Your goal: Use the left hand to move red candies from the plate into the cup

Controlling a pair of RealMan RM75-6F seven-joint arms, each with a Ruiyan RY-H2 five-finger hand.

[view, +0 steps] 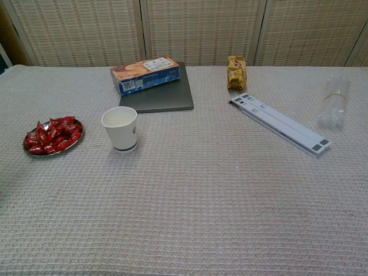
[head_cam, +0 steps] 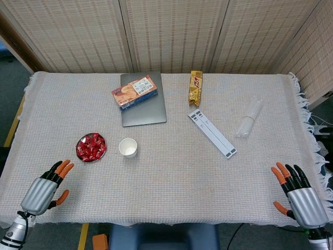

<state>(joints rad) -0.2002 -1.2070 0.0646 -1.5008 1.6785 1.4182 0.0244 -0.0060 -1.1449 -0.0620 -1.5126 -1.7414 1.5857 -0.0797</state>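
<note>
Both hands are raised over the near table edge, visible only in the head view. Left hand (head_cam: 46,186) is hovering with fingers spread wide and holding nothing; right hand (head_cam: 296,190) is doing the same at the opposite corner, also empty.

Judging by this layout, the task is sitting at its first step: no candy is being held. Whether the cup already contains any candy cannot be told.

Next move, as a judgement: the left hand is needing to travel forward and slightly inward to the plate (head_cam: 79,152), then close fingertips on a single wrapped piece.

Red candies (head_cam: 91,146) are lying heaped on the plate, with the cup (head_cam: 128,147) standing upright just beside it, apart from it.

Farther back, a biscuit box (head_cam: 135,92) is lying on a grey slab (head_cam: 145,112); a gold packet (head_cam: 195,87), a white folding stand (head_cam: 212,133) and a clear plastic roll (head_cam: 248,119) are lying to the right.

Individual candies are overlapping, so their count is unclear. Both arms are being cut off by the frame.
</note>
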